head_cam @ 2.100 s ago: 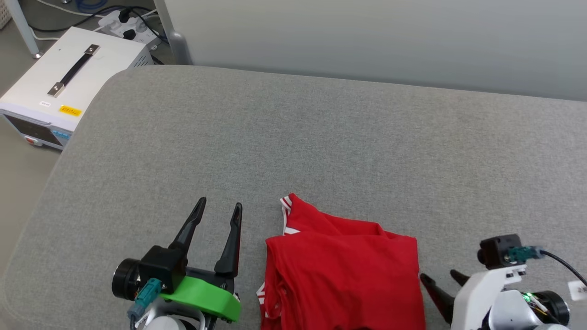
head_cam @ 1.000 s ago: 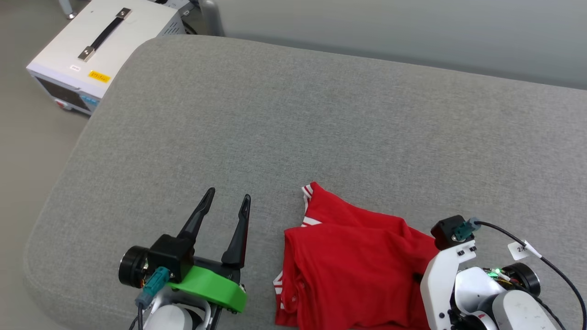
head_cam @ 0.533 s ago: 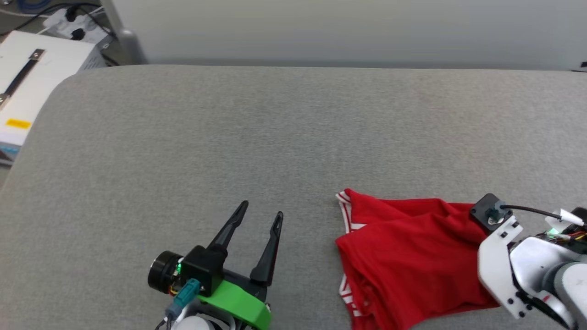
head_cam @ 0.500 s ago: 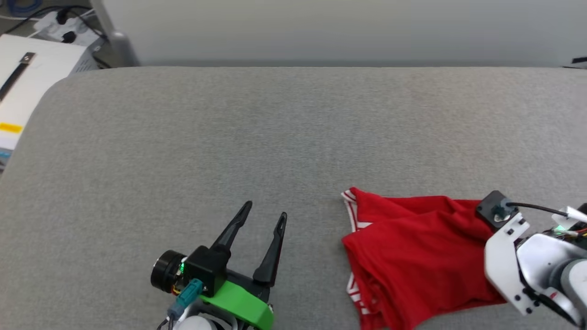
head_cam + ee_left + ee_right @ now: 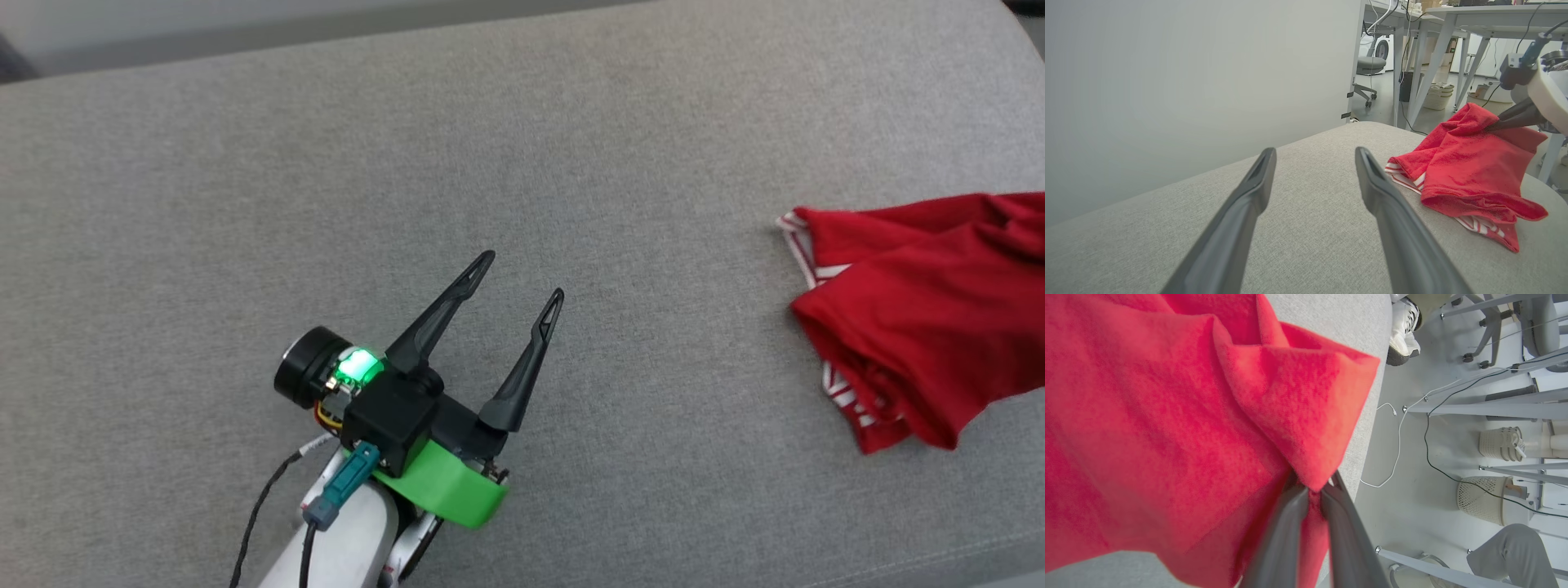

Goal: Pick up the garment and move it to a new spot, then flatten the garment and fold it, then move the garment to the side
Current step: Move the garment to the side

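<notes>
The right gripper (image 5: 1312,490) clenched a fold of the red shirt (image 5: 914,310) bunched at the grey cushion's (image 5: 408,163) right end, the left gripper (image 5: 523,273) stood spread and empty well apart, and a woven basket (image 5: 1480,500) sat on the floor.

garment (image 5: 914,302): right part cut off by the head view's right edge
right gripper (image 5: 1312,486): fingertips buried in red cloth
person's leg (image 5: 1506,555): cut by bottom edge
</notes>
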Controlling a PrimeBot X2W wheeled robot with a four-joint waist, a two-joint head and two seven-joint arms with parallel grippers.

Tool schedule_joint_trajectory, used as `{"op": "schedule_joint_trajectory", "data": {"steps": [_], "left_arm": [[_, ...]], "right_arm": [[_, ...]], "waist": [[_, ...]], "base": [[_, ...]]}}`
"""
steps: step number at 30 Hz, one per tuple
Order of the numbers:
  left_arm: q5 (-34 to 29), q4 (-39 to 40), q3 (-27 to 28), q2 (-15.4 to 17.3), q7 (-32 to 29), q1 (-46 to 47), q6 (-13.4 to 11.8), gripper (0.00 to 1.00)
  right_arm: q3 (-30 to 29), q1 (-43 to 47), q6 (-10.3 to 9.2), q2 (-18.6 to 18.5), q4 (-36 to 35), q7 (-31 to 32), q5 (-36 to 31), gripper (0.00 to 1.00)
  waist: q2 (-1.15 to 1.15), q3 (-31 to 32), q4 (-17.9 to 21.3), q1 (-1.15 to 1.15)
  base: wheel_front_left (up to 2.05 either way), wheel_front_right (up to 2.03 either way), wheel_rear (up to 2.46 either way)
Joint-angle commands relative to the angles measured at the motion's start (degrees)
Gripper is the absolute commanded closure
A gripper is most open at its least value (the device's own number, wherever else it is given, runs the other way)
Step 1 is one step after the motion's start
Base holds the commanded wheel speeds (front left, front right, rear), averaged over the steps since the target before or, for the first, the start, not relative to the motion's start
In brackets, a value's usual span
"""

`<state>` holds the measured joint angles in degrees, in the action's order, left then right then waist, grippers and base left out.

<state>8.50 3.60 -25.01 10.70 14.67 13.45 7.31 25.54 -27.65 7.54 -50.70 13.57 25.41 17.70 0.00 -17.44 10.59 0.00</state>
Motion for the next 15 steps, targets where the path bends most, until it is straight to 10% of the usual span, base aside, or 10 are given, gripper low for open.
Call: {"op": "schedule_joint_trajectory", "data": {"steps": [1, 15], "left_arm": [[-0.6, 0.81, -0.38, 1.06, 0.33, 1.96, 0.17, 0.0], [-1.32, 10.57, -0.94, 6.5, -2.6, 7.29, 0.18, 0.0]], "right_arm": [[-1.44, -2.08, -0.05, -0.2, 2.78, -2.36, -0.79, 1.0], [-16.8, -13.12, -0.05, 4.7, 26.52, -16.64, -9.76, 1.0]], "waist": [[0.0, -10.3, 5.38, 0.0], [0.0, -21.22, 5.68, 0.0]], "base": [[0.0, 0.0, 0.0], [0.0, 0.0, 0.0]]}}
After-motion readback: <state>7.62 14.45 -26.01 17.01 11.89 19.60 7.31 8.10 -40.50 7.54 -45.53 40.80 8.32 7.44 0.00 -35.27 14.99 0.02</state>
